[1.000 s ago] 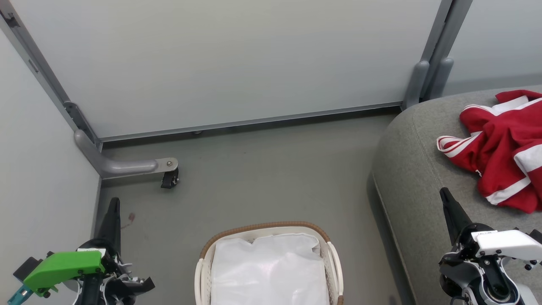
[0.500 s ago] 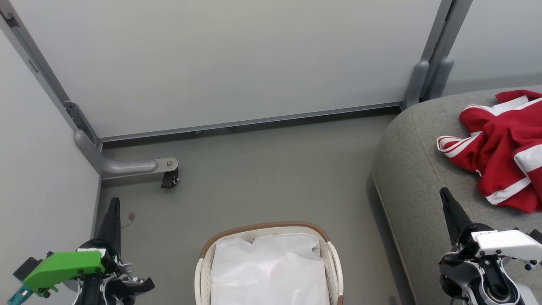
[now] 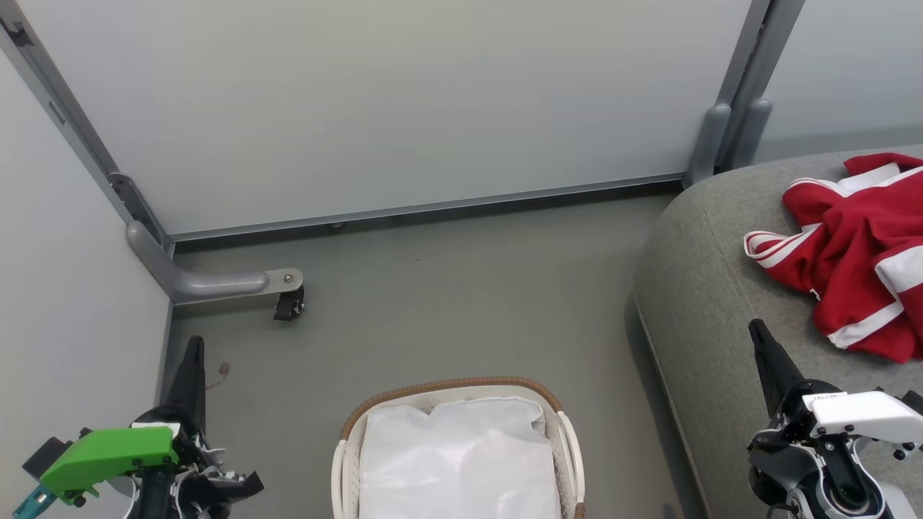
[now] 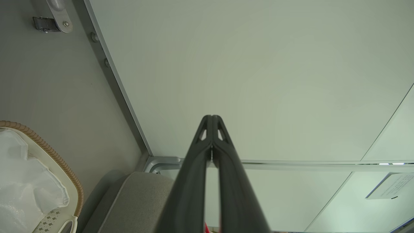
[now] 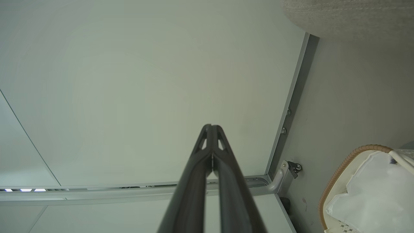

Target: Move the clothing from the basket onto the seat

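clothing (image 3: 854, 252) lay on seat (image 3: 703, 288); basket (image 3: 447, 384) showed only liner (image 3: 461, 461). left gripper (image 3: 193, 344), right gripper (image 3: 756, 328) were closed, empty. transfer judged complete; no pick needed.

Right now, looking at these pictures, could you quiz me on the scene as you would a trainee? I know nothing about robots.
1. True or false: the red clothing lies on the grey seat.
2. What shows inside the basket? A) red jerseys B) a white liner C) shoes
3. Fill in: the left gripper and right gripper both have their fingers ___ (open or shut).
Key: 1 true; 2 B; 3 shut.
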Motion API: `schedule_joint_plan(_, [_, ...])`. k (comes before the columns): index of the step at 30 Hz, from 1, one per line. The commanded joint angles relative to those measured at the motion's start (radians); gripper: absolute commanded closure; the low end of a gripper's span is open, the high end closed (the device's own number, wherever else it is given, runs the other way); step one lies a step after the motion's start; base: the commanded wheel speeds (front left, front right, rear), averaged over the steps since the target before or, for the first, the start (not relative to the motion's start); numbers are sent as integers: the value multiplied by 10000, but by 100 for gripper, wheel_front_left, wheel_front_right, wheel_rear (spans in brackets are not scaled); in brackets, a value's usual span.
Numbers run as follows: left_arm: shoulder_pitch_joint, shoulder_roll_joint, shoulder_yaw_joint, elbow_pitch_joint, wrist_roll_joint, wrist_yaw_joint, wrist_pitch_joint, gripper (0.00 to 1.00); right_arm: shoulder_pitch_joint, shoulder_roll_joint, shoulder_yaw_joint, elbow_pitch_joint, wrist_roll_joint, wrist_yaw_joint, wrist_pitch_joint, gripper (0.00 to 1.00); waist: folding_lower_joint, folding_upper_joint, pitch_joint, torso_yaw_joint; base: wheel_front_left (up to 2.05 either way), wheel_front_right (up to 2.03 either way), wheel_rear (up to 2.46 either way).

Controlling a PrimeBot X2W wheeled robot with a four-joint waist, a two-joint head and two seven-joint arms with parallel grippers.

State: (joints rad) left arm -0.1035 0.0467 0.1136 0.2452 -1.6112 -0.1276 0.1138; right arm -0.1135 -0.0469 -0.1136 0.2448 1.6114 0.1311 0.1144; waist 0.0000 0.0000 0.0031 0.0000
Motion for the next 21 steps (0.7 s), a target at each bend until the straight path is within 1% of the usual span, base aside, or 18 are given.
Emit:
schedule_joint_plan(1, [-108,66,22,-18,-36,-66,37,100,108,-63,-21,-32,32,-7,29,100,0,0,0,0,0,0,0])
schedule_joint_plan(21, [-107,65,21,-18,-36,-67,37,100,108,-63,-21,-32,33,-7,27,100,0,0,0,0,0,0,0])
